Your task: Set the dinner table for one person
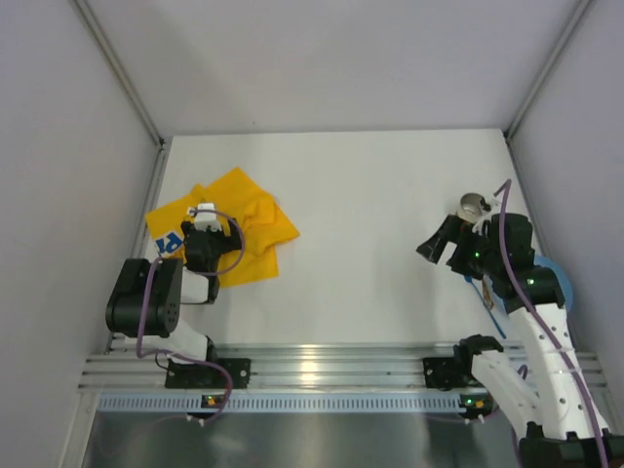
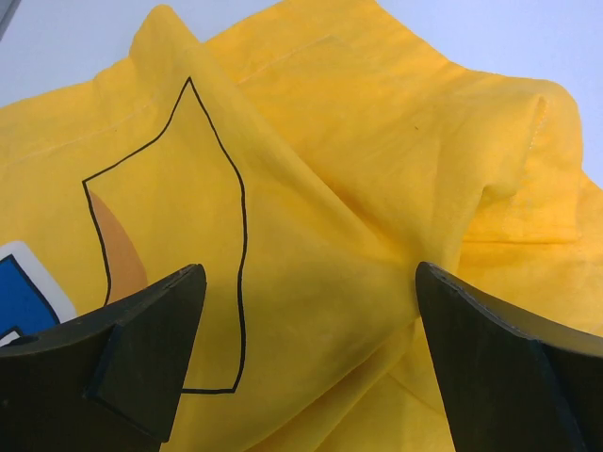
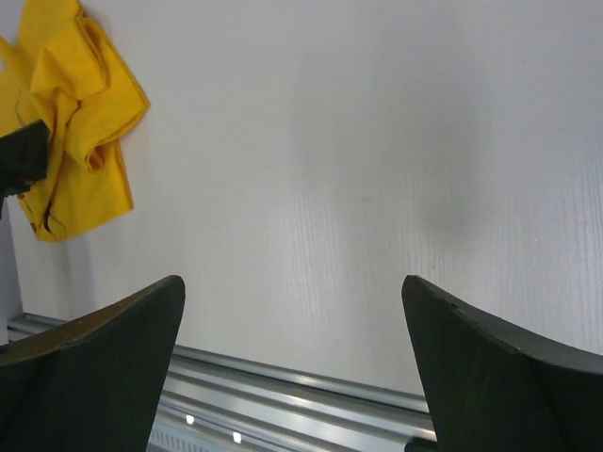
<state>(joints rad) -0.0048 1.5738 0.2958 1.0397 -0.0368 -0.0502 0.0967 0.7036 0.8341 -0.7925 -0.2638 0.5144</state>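
White and matte, the tabletop fills the walled bay and is bare across its middle. At its nine o'clock edge lies the crumpled yellow cloth. The left pincer stands spread wide, straddling a raised fold without gripping it. The right pincer hangs likewise open and empty over bare surface, with a metal cup and a blue plate by its arm at three o'clock. The risk, as I judge it, is that closing on that ridge catches a single layer, so the cloth lifts bunched instead of spreading flat. A swing of the right arm could also topple the cup.
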